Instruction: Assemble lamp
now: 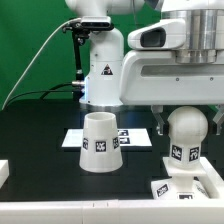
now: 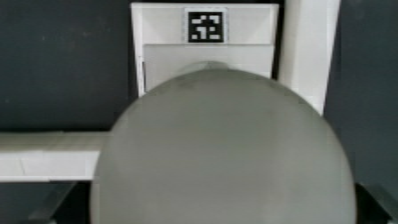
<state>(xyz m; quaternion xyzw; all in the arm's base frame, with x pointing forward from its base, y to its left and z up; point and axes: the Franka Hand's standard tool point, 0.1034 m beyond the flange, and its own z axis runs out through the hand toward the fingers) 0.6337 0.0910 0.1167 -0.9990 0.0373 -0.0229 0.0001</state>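
Observation:
The bulb (image 1: pixel 186 130) stands upright, ball head up, on the squarish base block (image 1: pixel 172 187) at the exterior view's lower right. My gripper (image 1: pixel 186 120) comes down from above with a dark finger on each side of the ball head, closing on it. In the wrist view the bulb (image 2: pixel 214 140) fills most of the picture and only the dark fingertips (image 2: pixel 50 206) show at its sides. Part of the base (image 2: pixel 206 45) with a tag shows beyond it. The shade (image 1: pixel 100 143) stands on the table to the exterior view's left of the bulb, apart from it.
The marker board (image 1: pixel 72 137) lies flat behind the shade. The white robot pedestal (image 1: pixel 103 65) stands at the back. A white rail (image 1: pixel 3 172) sits at the exterior view's left edge, and a white bar (image 2: pixel 45 157) shows in the wrist view.

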